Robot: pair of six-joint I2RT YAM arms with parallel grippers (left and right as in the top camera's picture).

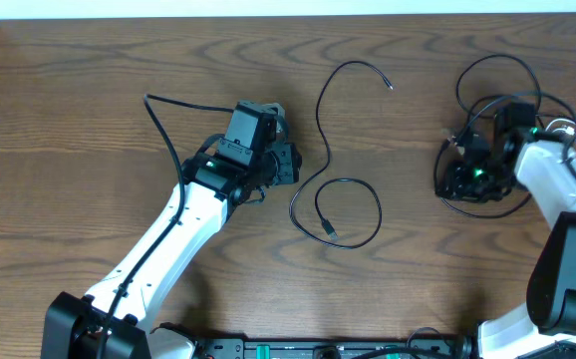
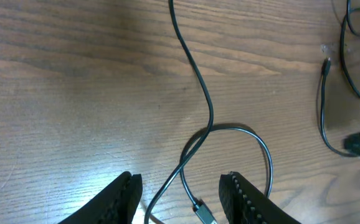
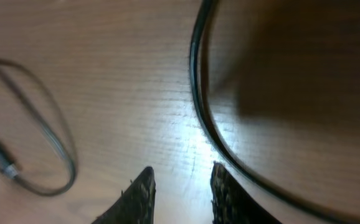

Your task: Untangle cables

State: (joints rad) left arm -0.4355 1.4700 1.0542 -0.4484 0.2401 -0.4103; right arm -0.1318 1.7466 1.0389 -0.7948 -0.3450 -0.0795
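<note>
**WOOD TABLETOP, BLACK CABLE: APPROACH GEOMETRY FOR THE NEXT PICK**

Wood-grain table (image 1: 69,90): bearing surface for all parts.

Left arm (image 1: 158,239): white links, reaching from the near left toward table centre. Right arm (image 1: 557,175): at the right edge, ringed by a separate loose black cable (image 3: 194,93). That loose cable may be a task item.

Black cable (image 1: 319,115): flat on the wood at table centre, between the two arms. Long axis roughly far-to-near: free tip (image 1: 389,87) at the far end, an S-bend mid-length, a loop (image 2: 270,163) at the near end. No self-crossing; the loop stays open.

Pale strands (image 1: 575,127): beside the right arm, possibly the white cable; too small to confirm.

Left gripper (image 2: 181,180): fingers part open, nothing pinched. Cable run on the table, well below them. Nearer tool by a clear margin.

Right gripper (image 3: 182,168): fingers parted by a narrow gap, bare wood between, nothing held. Well apart from the loop, on its right side.

Plug (image 2: 203,213): small, inside the loop, well below the left fingers.

Judgement: pinch with the left, across the cable's axis, then draw away from the loop to open it out.
</note>
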